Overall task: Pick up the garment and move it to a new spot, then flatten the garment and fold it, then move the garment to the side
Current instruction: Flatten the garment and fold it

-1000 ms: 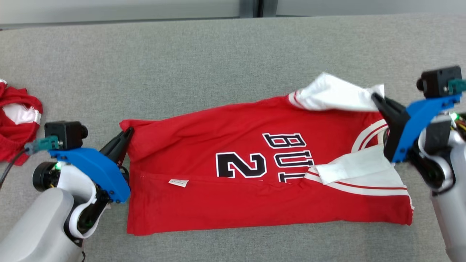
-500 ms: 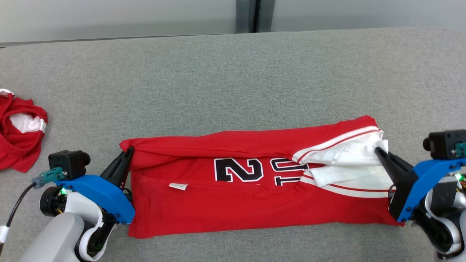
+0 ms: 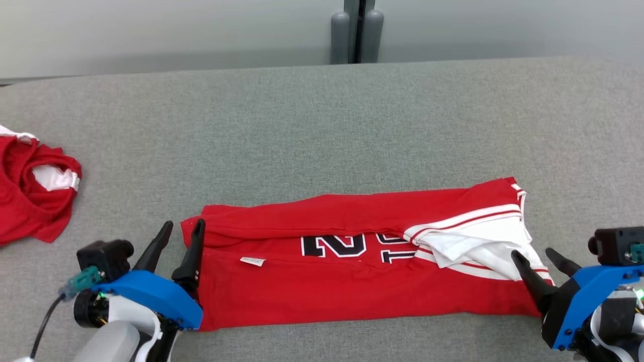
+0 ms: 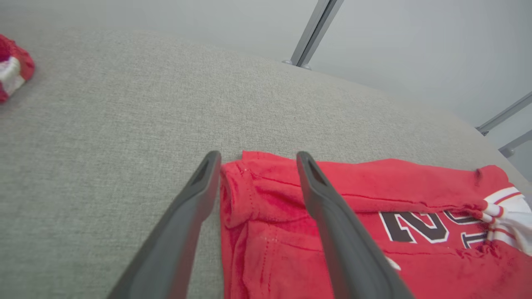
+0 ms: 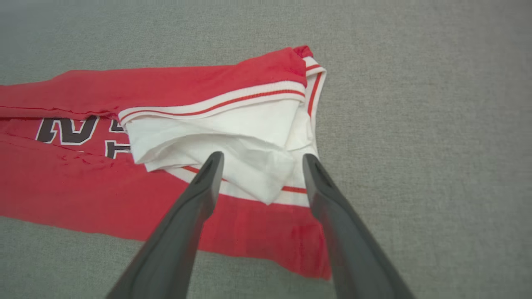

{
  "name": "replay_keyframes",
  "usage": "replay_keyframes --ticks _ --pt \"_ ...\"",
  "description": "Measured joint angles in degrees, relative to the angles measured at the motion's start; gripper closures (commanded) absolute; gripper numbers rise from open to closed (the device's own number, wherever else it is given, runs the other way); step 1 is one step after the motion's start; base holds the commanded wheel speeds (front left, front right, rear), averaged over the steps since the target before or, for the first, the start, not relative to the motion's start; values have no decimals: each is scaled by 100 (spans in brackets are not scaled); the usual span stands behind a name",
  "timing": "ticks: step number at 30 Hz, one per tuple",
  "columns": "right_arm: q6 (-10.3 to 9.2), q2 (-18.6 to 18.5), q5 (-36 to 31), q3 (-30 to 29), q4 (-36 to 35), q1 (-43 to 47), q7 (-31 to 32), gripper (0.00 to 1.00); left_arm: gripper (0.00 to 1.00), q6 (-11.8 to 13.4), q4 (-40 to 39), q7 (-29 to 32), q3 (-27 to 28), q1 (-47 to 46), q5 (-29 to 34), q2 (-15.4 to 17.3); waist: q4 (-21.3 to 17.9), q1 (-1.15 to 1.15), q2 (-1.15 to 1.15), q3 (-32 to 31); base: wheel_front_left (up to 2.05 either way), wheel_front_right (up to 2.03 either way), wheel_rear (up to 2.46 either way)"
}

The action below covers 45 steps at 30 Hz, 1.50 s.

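While the long red basketball jersey with black-and-white numerals and white trim (image 3: 352,296) lies folded lengthwise into a narrow band on the grey fabric-covered table (image 3: 322,125), both grippers sit at its ends with nothing clamped. At the jersey's left end the left gripper (image 3: 184,222) has its two dark fingers spread apart. One finger lies over the jersey's corner hem and the other over bare table just beside that edge. At the jersey's right end the right gripper (image 3: 532,252) is likewise spread, its fingers straddling the jersey's loose white fold (image 5: 232,137). Whether the tips touch the cloth cannot be told. A second crumpled red-and-white garment (image 3: 30,201) lies well apart from the jersey, beyond its left end.
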Motion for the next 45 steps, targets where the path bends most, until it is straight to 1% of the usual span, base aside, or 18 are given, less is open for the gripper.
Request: replay_keyframes --ticks 4,8,11,13,16,22,28,32,35,38,45 --pt "0 159 -70 -219 -133 118 -86 0 0 104 -110 -409 76 226 29 -162 71 0 0 -161 0 0 0" --pt "0 375 -261 -537 -183 170 -271 0 0 197 -258 -669 203 391 275 -269 164 0 0 -312 0 0 0" --pt "1 525 -403 -764 -136 160 -413 0 0 313 -389 -722 369 485 680 -320 222 0 -1 -413 0 0 0" --pt "0 605 -476 -915 -44 118 -546 0 0 400 -576 -731 639 567 1002 -409 259 0 0 -460 0 0 0" --pt "0 690 -543 -1062 187 -93 -758 0 0 399 -730 -736 982 696 1532 -501 286 0 -1 -486 0 0 0" --pt "0 748 -759 -1182 1066 -645 -1170 0 0 185 -591 -736 1417 879 2149 -665 302 1 0 -469 0 0 0" --pt "0 756 -782 -1220 2153 -1050 -1329 0 0 -60 -410 -737 1691 961 2461 -876 336 1 0 -410 0 0 0" --pt "0 760 -821 -1203 2732 -1299 -1475 0 0 -159 -366 -737 1840 962 2621 -988 357 1 0 -352 0 0 0" --pt "1 762 -967 -1269 3128 -1469 -1584 0 0 -219 -366 -736 1942 962 2721 -1061 373 1 1 -315 0 0 0" --pt "0 760 -1034 -1303 3528 -1604 -1680 0 0 -303 -337 -737 2022 964 2793 -1087 390 1 0 -284 0 0 0" --pt "1 742 -1182 -1319 4288 -1918 -1948 0 0 -410 -253 -736 2171 965 2888 -1162 435 0 0 -225 0 0 0"
